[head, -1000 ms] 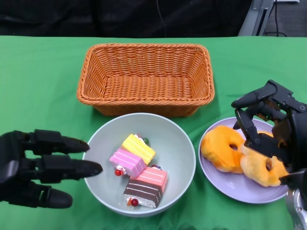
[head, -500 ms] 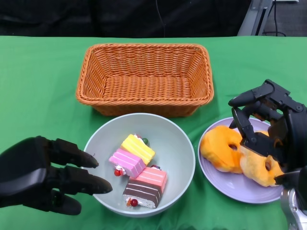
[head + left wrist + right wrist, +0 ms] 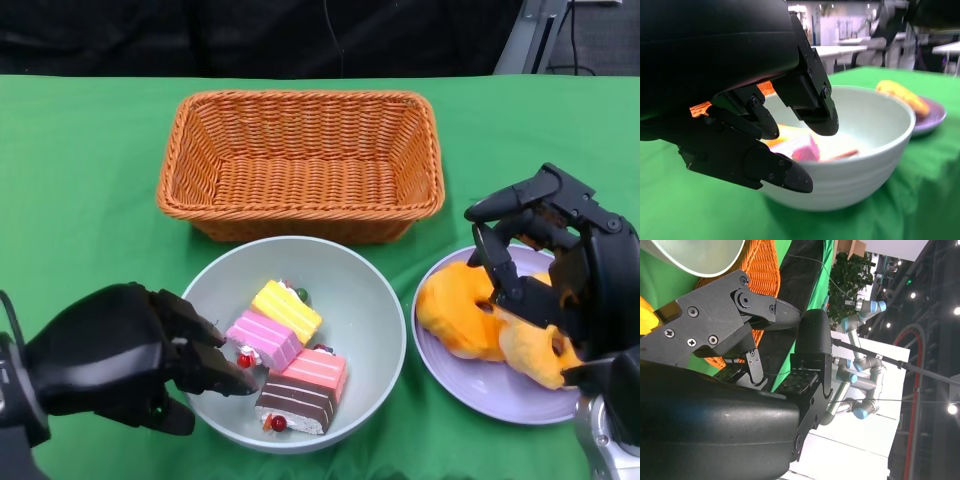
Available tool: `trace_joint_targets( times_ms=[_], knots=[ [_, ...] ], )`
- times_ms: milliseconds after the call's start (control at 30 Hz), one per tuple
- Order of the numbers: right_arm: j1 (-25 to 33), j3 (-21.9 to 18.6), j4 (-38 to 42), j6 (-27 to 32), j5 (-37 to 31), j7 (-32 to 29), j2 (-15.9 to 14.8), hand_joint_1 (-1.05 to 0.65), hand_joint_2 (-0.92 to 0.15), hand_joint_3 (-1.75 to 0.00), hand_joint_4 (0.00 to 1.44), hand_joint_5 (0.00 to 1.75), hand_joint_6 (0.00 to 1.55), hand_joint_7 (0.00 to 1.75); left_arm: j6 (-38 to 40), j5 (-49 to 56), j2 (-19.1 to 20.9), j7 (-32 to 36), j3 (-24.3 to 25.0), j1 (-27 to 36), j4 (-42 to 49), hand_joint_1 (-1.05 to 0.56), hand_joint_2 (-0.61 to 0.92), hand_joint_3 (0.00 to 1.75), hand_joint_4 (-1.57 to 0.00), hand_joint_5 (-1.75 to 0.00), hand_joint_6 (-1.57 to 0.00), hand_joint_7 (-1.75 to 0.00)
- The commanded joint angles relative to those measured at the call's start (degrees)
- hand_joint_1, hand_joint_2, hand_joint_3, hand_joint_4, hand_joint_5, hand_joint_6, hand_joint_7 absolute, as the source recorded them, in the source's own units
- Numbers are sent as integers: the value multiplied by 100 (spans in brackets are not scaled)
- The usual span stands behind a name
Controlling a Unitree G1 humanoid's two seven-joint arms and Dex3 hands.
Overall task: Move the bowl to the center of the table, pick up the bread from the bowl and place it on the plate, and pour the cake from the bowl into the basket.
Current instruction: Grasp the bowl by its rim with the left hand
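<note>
The pale green bowl (image 3: 355, 290) stands in front of the orange basket (image 3: 300, 165). It holds several cake slices, among them a yellow one (image 3: 287, 308) and a pink one (image 3: 265, 338). My left hand (image 3: 130, 365) is at the bowl's left rim, with fingers over the rim and thumb outside the wall. In the left wrist view a gap shows between those fingers (image 3: 810, 107) and the bowl (image 3: 860, 150). Two orange breads (image 3: 455, 310) lie on the purple plate (image 3: 480, 385). My right hand (image 3: 550, 270) hovers over them with closed fingers, holding nothing.
The basket has nothing in it and nearly touches the bowl's far rim. Bowl and plate sit close side by side. Green cloth covers the table (image 3: 80, 180), with bare cloth to the left of the basket. The table's far edge runs behind the basket.
My left hand has moved right and turned, bringing its fingers from beside the bowl to over its left rim. The right hand has drifted slightly left. The bowl has stayed put.
</note>
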Motion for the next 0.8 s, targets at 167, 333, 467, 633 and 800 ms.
trace_joint_targets(
  times_ms=[167, 333, 467, 633, 800],
  knots=[
    [65, -20, -197, 129, 84, -55, 16, -17, -60, -85, 70, 155, 71, 120, 809, 376, 498, 774, -1231, -331, 128, -40, 83, 1, -91, -1, -85, 0],
    [62, -17, -197, 109, 31, -49, -17, -18, -59, -85, 70, 155, 71, 119, 1128, 276, 685, 950, -1789, -458, 197, -40, 82, 0, -91, -1, -85, 0],
    [45, -21, -141, 54, -1, -53, -33, -19, -59, -84, 70, 156, 70, 119, 1334, 181, 778, 1117, -2073, -480, 260, -40, 81, 1, -91, 0, -84, 0],
    [67, -12, -156, 56, 44, -41, -7, -18, -59, -84, 70, 155, 71, 119, 1831, 224, 714, 1614, -2359, -414, 325, -39, 82, 0, -90, 0, -84, 0],
    [78, 10, -165, 23, -21, -64, -7, -20, -59, -84, 71, 155, 70, 119, 2192, 248, 495, 2393, -2706, -444, 663, -36, 82, 0, -92, -1, -87, -1]
  ],
)
